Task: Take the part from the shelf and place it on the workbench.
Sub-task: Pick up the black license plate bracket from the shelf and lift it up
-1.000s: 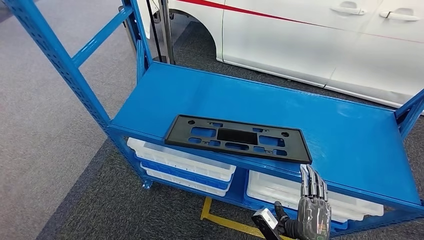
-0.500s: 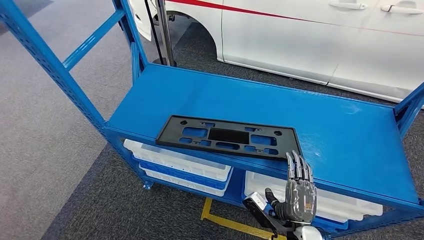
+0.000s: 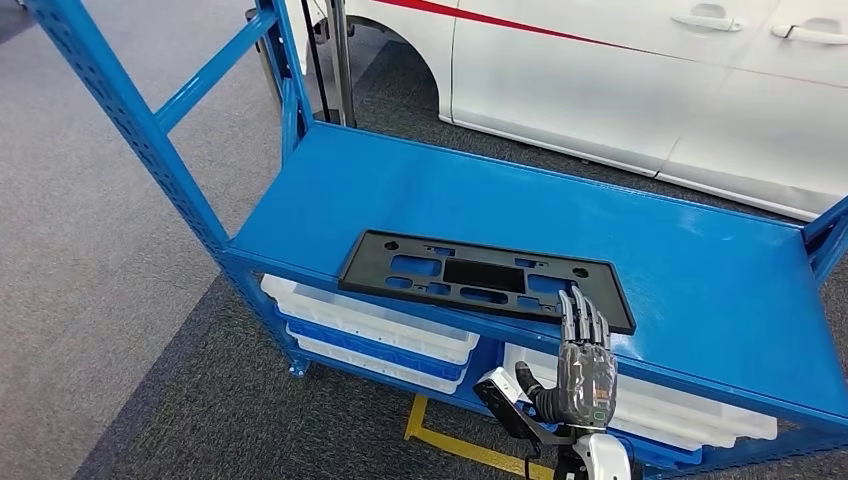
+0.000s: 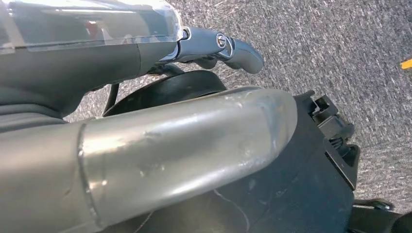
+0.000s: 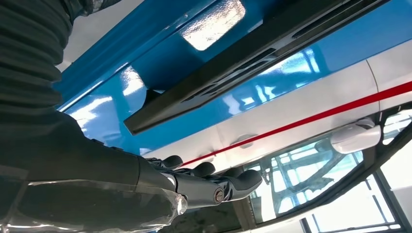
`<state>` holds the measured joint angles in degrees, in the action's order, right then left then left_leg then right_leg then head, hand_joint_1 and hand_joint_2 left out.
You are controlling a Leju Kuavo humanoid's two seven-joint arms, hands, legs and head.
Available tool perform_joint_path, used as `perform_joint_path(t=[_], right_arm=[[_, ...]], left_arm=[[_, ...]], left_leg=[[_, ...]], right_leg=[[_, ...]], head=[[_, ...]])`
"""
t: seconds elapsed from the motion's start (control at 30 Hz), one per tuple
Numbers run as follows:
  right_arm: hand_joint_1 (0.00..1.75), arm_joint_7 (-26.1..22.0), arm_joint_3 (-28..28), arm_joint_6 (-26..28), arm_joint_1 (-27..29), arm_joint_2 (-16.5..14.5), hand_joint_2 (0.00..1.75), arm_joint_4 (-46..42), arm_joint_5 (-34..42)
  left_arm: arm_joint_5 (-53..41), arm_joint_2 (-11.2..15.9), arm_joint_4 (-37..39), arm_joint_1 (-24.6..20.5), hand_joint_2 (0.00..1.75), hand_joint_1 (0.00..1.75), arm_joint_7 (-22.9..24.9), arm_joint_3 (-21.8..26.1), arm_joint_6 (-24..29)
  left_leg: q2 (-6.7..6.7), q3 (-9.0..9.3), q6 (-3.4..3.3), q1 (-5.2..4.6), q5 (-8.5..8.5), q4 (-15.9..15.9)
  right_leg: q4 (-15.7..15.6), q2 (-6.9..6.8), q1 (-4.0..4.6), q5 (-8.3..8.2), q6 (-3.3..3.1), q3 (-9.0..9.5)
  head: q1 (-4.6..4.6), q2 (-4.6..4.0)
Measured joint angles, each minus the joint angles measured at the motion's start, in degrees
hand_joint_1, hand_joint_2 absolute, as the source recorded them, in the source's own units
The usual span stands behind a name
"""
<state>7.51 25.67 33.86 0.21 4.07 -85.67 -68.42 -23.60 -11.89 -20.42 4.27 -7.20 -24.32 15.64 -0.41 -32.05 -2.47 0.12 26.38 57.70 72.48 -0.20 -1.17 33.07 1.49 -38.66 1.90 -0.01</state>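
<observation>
Your right hand point(image 3: 585, 370) is released, fingers straight, its tips at the near edge of the black license plate bracket point(image 3: 487, 279) on the blue shelf point(image 3: 690, 270); your left hand is released too.

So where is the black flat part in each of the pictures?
Head view: the black part lies flat near the front edge of the blue shelf, just past the right hand.
Right wrist view: the black part is seen edge-on, a dark bar across the blue shelf.
Left wrist view: not in it.
Shared landmark: the blue shelf.
</observation>
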Motion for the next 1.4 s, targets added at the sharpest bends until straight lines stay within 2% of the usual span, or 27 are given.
perform_joint_path(t=[0.07, 0.13, 0.23, 0.3, 0.33, 0.4, 0.43, 0.47, 0.5, 0.57, 0.6, 0.63, 0.67, 0.73, 0.8, 0.83, 0.9, 0.93, 0.97, 1.0, 1.03, 1.07, 1.13, 1.2, 1.3, 1.33, 1.4], right_arm=[[0.0, 0.1, 0.2, -0.3, -0.1, 0.0, 1.75, -0.5, 0.3], [0.0, 0.3, 0.4, -0.6, -0.2, 0.0, 1.75, -1.1, 0.6], [0.0, 0.6, 0.7, -0.9, -0.3, 0.0, 1.75, -1.6, 0.8], [0.0, 0.7, 0.7, -0.9, -0.4, 0.0, 1.75, -1.9, 0.9], [0.0, 0.7, 0.8, -0.9, -0.4, -0.1, 1.75, -2.0, 0.9], [0.0, 0.7, 1.0, -0.9, -0.4, -0.1, 1.75, -2.1, 0.9], [0.0, 0.7, 1.0, -0.9, -0.4, -0.1, 1.75, -2.1, 0.9], [0.0, 0.7, 1.0, -1.0, -0.4, -0.1, 1.75, -2.1, 0.9], [0.0, 0.8, 1.1, -1.0, -0.4, -0.1, 1.75, -2.1, 1.0], [0.0, 0.9, 1.1, -1.3, -0.5, -0.1, 1.75, -2.1, 1.1], [0.0, 1.0, 1.1, -1.5, -0.5, -0.1, 1.75, -2.1, 1.2], [0.0, 1.2, 1.1, -1.7, -0.5, -0.1, 1.75, -2.0, 1.2], [0.0, 1.3, 1.1, -1.9, -0.5, -0.1, 1.75, -2.0, 1.3], [0.0, 1.5, 1.1, -2.2, -0.4, -0.1, 1.75, -2.0, 1.4], [0.0, 1.7, 1.1, -2.6, -0.3, -0.1, 1.75, -2.0, 1.6], [0.0, 1.8, 1.1, -2.8, -0.3, -0.1, 1.75, -1.9, 1.6], [0.0, 1.9, 1.1, -3.5, -0.1, 0.0, 1.75, -1.7, 1.7], [0.0, 2.0, 1.1, -3.8, 0.1, 0.0, 1.75, -1.5, 1.7], [0.0, 2.0, 1.1, -4.0, 0.3, 0.0, 1.75, -1.3, 1.7], [0.0, 2.1, 1.0, -4.2, 0.5, 0.0, 1.75, -1.2, 1.6], [0.0, 2.1, 1.0, -4.3, 0.6, 0.0, 1.75, -1.0, 1.6], [0.0, 2.2, 1.0, -4.4, 0.6, 0.0, 1.75, -1.0, 1.5], [0.0, 2.3, 0.9, -4.8, 0.6, -0.1, 1.75, -1.0, 1.3], [0.0, 2.5, 0.8, -5.0, 0.6, -0.1, 1.75, -1.0, 1.2], [0.0, 2.6, 0.6, -5.0, 0.6, -0.1, 1.75, -1.0, 1.0], [0.0, 2.6, 0.6, -5.0, 0.6, -0.1, 1.75, -1.0, 1.0], [0.0, 2.6, 0.5, -5.1, 0.6, -0.1, 1.75, -0.9, 1.0]], left_arm=[[0.6, 0.2, -0.5, 0.1, 0.0, 0.0, 0.2, -0.5, -0.2], [1.4, 0.3, -0.7, 0.2, 0.0, 0.0, 0.2, -1.0, -0.4], [2.0, 0.6, -0.8, 0.1, 0.0, 0.0, 0.2, -1.7, -0.5], [2.0, 0.8, -0.8, 0.1, 0.0, 0.0, 0.2, -2.1, -0.6], [2.0, 0.9, -0.8, 0.0, 0.0, 0.0, 0.2, -2.2, -0.6], [2.1, 1.1, -0.9, 0.1, 0.0, 0.0, 0.2, -2.3, -0.6], [2.1, 1.2, -0.9, 0.1, 0.0, 0.0, 0.2, -2.4, -0.6], [2.3, 1.3, -0.9, 0.1, 0.0, 0.0, 0.2, -2.4, -0.6], [2.6, 1.4, -0.9, 0.0, 0.0, 0.0, 0.2, -2.5, -0.6], [3.4, 1.5, -0.9, 0.0, 0.0, 0.0, 0.0, -2.9, -0.7], [3.9, 1.6, -0.9, 0.0, 0.0, 0.0, -0.1, -3.2, -0.8], [4.3, 1.6, -0.9, 0.0, 0.0, 0.0, -0.4, -3.5, -0.9], [4.7, 1.7, -0.9, -0.1, 0.0, 0.0, -0.5, -3.9, -0.8], [5.2, 1.8, -0.9, -0.2, 0.0, 0.0, -0.7, -4.6, -0.7], [5.6, 1.9, -0.9, -0.2, 0.0, 0.0, -0.7, -5.2, -0.4], [5.8, 1.9, -0.9, -0.3, 0.0, 0.0, -0.7, -5.5, -0.3], [6.5, 2.0, -0.9, -0.3, 0.0, 0.0, -0.7, -6.1, -0.1], [6.8, 2.1, -0.9, -0.3, 0.0, 0.0, -0.7, -6.5, -0.1], [7.1, 2.2, -0.9, -0.3, 0.0, 0.0, -0.7, -6.8, -0.1], [7.3, 2.2, -0.9, -0.4, 0.0, 0.0, -0.6, -7.1, 0.0], [7.5, 2.3, -0.9, -0.4, 0.0, 0.0, -0.6, -7.4, 0.0], [7.7, 2.3, -0.9, -0.4, 0.0, 0.0, -0.5, -7.7, 0.1], [8.0, 2.3, -0.9, -0.4, 0.0, 0.0, -0.4, -8.1, 0.2], [8.0, 2.3, -1.0, -0.5, 0.0, 0.0, -0.3, -8.4, 0.3], [8.1, 2.4, -1.2, -0.6, 0.0, 0.0, -0.1, -8.8, 0.4], [8.1, 2.4, -1.2, -0.6, 0.0, 0.0, -0.1, -9.0, 0.4], [8.1, 2.5, -1.3, -0.6, 0.0, 0.0, -0.2, -9.3, 0.5]], left_leg=[[-0.08, 0.23, 0.17, -0.12, 0.26, 0.2], [-0.09, 0.18, 0.57, -0.29, 0.5, 0.4], [-0.04, 0.13, 1.45, -0.27, 0.66, 0.4], [0.03, -0.47, 2.07, -0.24, 2.03, 2.2], [0.05, -1.58, 2.36, -0.15, 3.56, 4.7], [0.07, -5.1, 2.92, 0.12, 7.08, 12.1], [0.08, -6.59, 3.15, 0.28, 7.94, 15.1], [0.09, -7.22, 3.32, 0.42, 7.69, 16.2], [0.1, -6.77, 3.4, 0.53, 6.37, 15.1], [0.13, -3.39, 3.29, 0.66, 2.42, 7.9], [0.14, -1.75, 3.13, 0.59, 1.2, 4.4], [0.11, -0.7, 2.92, 0.5, 0.59, 2.0], [0.07, -0.36, 2.67, 0.37, 0.67, 1.1], [0.0, -0.35, 2.01, 0.3, 0.53, 0.8], [0.09, -0.05, 1.2, 0.49, 0.2, 0.2], [0.16, 0.08, 0.81, 0.61, 0.07, -0.1], [0.24, 0.11, 0.35, 0.52, 0.11, -0.2], [0.24, 0.11, 0.25, 0.47, 0.17, -0.2], [0.21, 0.16, 0.19, 0.43, 0.26, -0.1], [0.16, 0.26, 0.21, 0.41, 0.36, -0.1], [0.11, 0.42, 0.27, 0.41, 0.51, 0.0], [0.07, 0.58, 0.42, 0.41, 0.71, 0.1], [0.03, 0.7, 0.94, 0.23, 1.17, 0.4], [0.02, 0.71, 1.59, 0.09, 1.49, 0.4], [0.1, 0.69, 2.63, 0.19, 2.45, 1.4], [0.11, -0.2, 2.98, 0.25, 3.52, 3.5], [0.11, -3.92, 3.5, 0.4, 6.63, 10.6]], right_leg=[[-7.5, 0.03, 0.17, -3.98, -0.58, 3.52], [-12.6, 0.07, 0.53, -5.57, -1.11, 5.77], [-13.7, 0.13, 0.61, -5.69, -1.6, 6.03], [-14.2, 0.04, 0.21, -5.91, -2.24, 6.36], [-14.4, -0.05, 0.06, -5.95, -2.54, 6.5], [-14.3, -0.22, 0.12, -5.82, -2.88, 6.52], [-14.2, -0.26, 0.14, -5.74, -2.91, 6.53], [-14.1, -0.28, 0.15, -5.63, -2.89, 6.55], [-14.0, -0.25, 0.13, -5.5, -2.82, 6.61], [-13.7, -0.16, 0.06, -5.13, -2.49, 6.84], [-13.6, -0.11, 0.13, -4.95, -2.25, 6.86], [-13.5, -0.09, 0.2, -4.87, -1.95, 6.82], [-13.4, -0.08, 0.29, -4.86, -1.65, 6.75], [-13.6, -0.07, 0.35, -4.93, -0.99, 6.71], [-12.4, -0.02, 0.22, -3.96, -0.43, 6.27], [-10.4, 0.02, 0.15, -2.69, -0.21, 5.3], [-3.4, 0.07, 0.07, 0.56, 0.11, 1.79], [-0.2, 0.09, 0.04, 1.59, 0.23, 0.03], [1.6, 0.09, 0.01, 1.58, 0.29, -1.02], [1.2, 0.08, -0.01, 0.47, 0.28, -1.06], [-1.5, 0.08, -0.02, -1.55, 0.18, 0.04], [-5.4, 0.08, -0.02, -3.7, -0.01, 1.76], [-11.7, 0.11, 0.26, -5.9, -0.49, 4.61], [-13.2, 0.21, 0.6, -5.67, -0.98, 5.26], [-13.8, 0.35, 0.25, -5.56, -1.97, 5.9], [-14.0, 0.28, 0.09, -5.49, -2.33, 6.26], [-14.0, 0.05, 0.12, -5.08, -2.86, 6.84]], head=[[0.01, -0.01], [0.01, -0.01], [0.03, -0.01], [0.07, -0.01], [0.1, 0.0], [0.15, 0.01], [0.15, 0.0], [0.15, 0.01], [0.15, 0.0], [0.15, 0.0], [0.15, -0.01], [0.13, 0.0], [0.11, -0.01], [0.09, 0.01], [0.07, 0.01], [0.05, 0.01], [0.02, 0.01], [0.02, 0.0], [0.02, 0.0], [0.02, 0.0], [0.02, 0.0], [0.02, 0.0], [0.03, -0.01], [0.07, 0.0], [0.09, 0.01], [0.1, 0.01], [0.14, 0.01]])
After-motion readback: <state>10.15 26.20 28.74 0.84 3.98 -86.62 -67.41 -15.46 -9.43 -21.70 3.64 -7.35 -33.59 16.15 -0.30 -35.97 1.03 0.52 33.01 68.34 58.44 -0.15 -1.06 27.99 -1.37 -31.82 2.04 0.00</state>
